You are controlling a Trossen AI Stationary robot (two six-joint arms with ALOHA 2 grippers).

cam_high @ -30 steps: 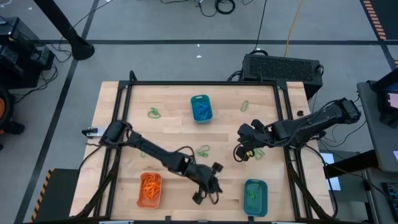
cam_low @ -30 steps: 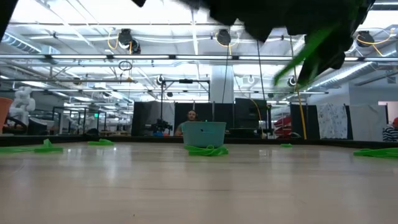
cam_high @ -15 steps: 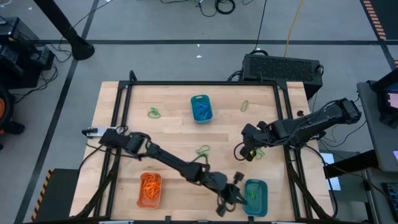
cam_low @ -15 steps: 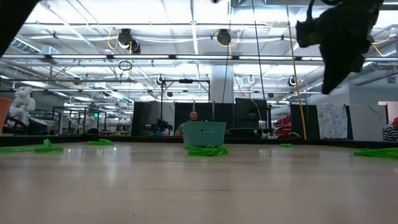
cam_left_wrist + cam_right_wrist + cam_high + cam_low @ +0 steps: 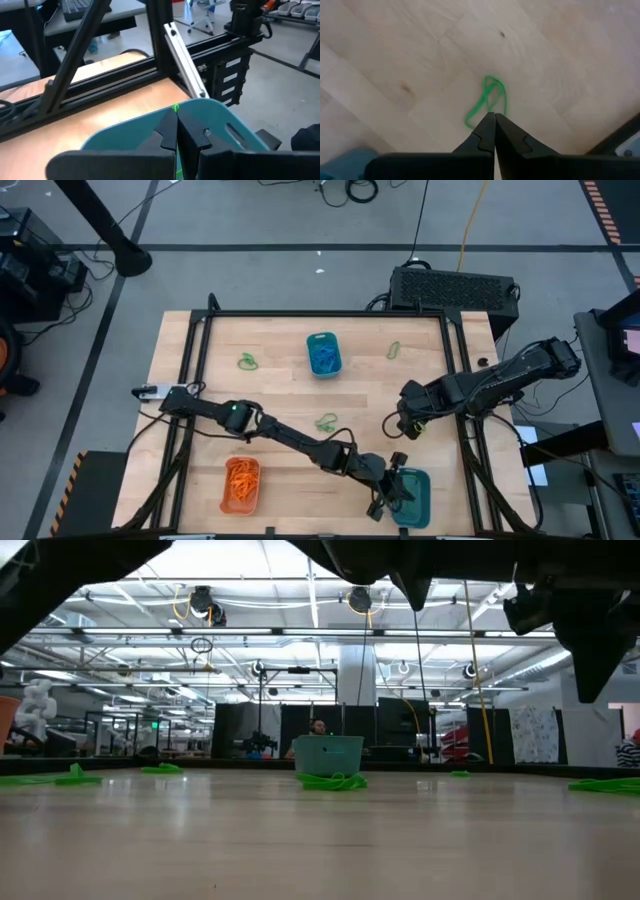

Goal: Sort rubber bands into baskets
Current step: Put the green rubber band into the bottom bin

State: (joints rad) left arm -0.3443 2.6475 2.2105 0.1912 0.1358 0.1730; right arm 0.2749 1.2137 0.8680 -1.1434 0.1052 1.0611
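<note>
Your left claw (image 5: 176, 131), pinching a green rubber band (image 5: 175, 107), hangs over the near teal basket (image 5: 413, 496); release low inside. The right claw (image 5: 494, 127), pressed together, hovers above another green band (image 5: 489, 97) on the counter (image 5: 280, 390).

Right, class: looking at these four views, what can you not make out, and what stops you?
- Left gripper, left wrist view: a green band peeks past the shut fingertips; the fingers hide the rest.
- Near teal basket, high view: the arm covers part of its contents.
- Low view: dark out-of-focus arm shapes; which arm is unclear.
</note>
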